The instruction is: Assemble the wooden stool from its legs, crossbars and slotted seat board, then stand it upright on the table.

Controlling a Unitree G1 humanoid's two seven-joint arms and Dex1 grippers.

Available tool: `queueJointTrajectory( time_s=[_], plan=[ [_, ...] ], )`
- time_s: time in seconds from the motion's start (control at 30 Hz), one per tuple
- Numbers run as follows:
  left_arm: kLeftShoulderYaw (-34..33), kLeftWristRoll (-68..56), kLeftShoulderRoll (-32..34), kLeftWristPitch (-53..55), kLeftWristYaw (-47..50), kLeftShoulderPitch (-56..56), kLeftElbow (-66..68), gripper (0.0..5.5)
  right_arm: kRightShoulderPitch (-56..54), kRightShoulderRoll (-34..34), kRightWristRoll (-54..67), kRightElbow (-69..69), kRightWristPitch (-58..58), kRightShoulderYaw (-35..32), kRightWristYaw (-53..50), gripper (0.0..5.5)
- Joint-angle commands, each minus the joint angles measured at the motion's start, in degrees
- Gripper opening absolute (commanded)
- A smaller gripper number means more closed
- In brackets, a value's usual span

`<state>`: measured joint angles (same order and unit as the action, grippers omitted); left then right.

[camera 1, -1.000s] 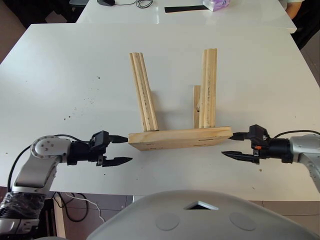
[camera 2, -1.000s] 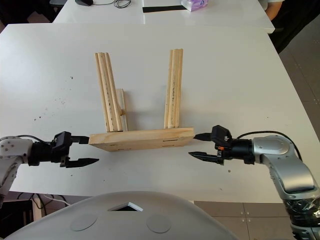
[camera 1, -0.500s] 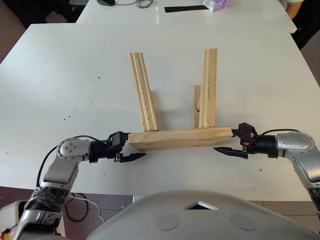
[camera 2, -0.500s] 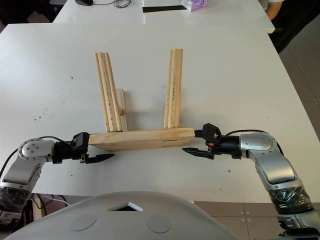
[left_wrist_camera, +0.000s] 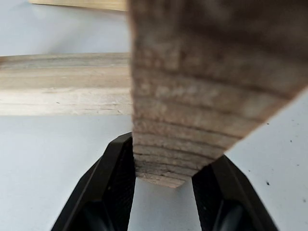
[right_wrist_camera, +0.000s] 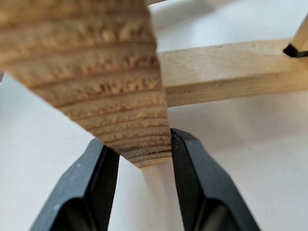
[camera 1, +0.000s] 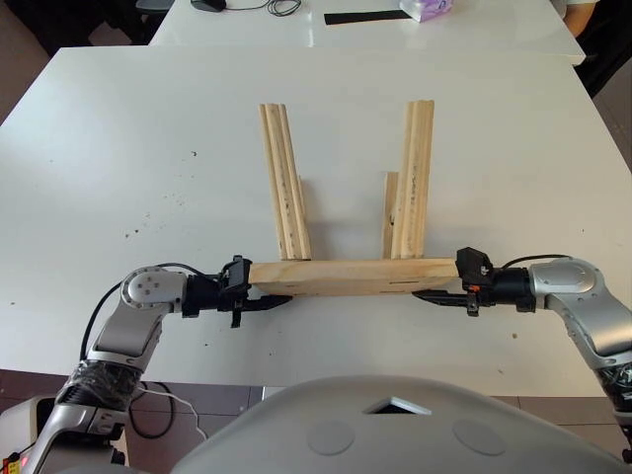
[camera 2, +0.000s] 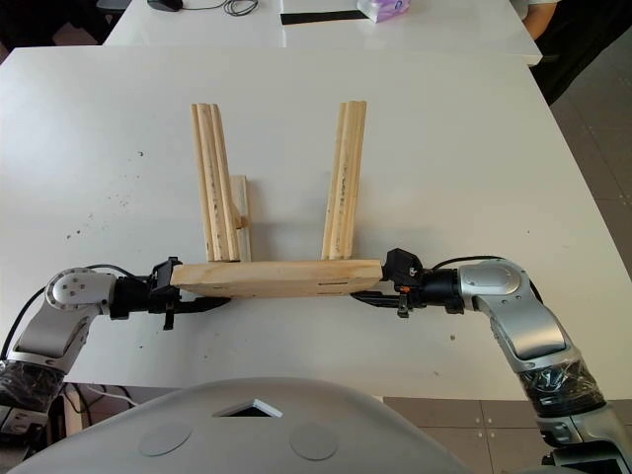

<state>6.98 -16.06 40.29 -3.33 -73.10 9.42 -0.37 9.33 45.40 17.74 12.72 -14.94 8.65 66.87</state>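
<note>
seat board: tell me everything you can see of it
The seat board is a pale, raw-looking wooden plank with layered end grain and small dark slots in its near face. It sits on edge along the table's near side, with the legs running away from it. The left claw and right claw pinch its two ends.

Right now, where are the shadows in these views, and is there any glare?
Left eye view: soft, faint shadow on the table between the stool legs, no harsh glare there. Left wrist view: table beside the seat board evenly lit, no hotspots.
</note>
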Motion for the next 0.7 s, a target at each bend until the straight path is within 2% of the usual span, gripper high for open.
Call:
queueJointTrajectory(
  time_s=[0.03, 0.1, 0.2, 0.3, 0.47, 0.57, 0.63, 0.7],
  plan=[
    [-0.86, -4.1, 0.68, 2.69, -0.99, -0.38, -4.8, 1.54, 0.59, -0.08, 1.77, 1.7, -2.38, -0.69, -0.62, 1.57],
    [-1.68, -6.73, 1.18, 5.41, -1.7, -0.7, -7.67, 1.54, 1.46, 0.09, 3.07, 3.07, -4.17, -1.49, -0.82, 1.57],
    [-3.24, -10.81, 2.89, 11.66, -1.7, -1.3, -12.46, 1.54, 2.54, -0.03, 10.28, 8.01, -13.14, -4.84, -2.34, 1.57],
    [-4.49, -14.85, 7.52, 23.63, -0.88, -0.83, -18.7, 1.54, 2.8, 1.24, 15.4, 13.7, -24.77, -7.57, -5.97, 1.57],
    [-9.65, -31.04, 14.81, 47.51, 2.83, -4.48, -29.34, 1.54, 1.02, 3.82, 40.9, 20.89, -45.21, -18.85, -9.34, 1.58],
    [-12.78, -45.88, 18.71, 60.14, 4.57, -10.77, -30.6, 1.54, -1.88, 17.54, 72.21, 14.81, -55.23, -18.51, -9.02, 1.58],
    [-13.56, -56.92, 21.37, 66.71, 6.89, -16.72, -28.15, 1.54, -4.23, 26.26, 86.43, 11.19, -55.82, -15.52, -9.05, 1.58],
    [-12.78, -69.05, 26.1, 70.03, 9.47, -21.61, -25.66, 1.54, -7.75, 35.52, 93.93, 7.6, -59.35, -11.6, -1.76, 1.58]
  ],
)
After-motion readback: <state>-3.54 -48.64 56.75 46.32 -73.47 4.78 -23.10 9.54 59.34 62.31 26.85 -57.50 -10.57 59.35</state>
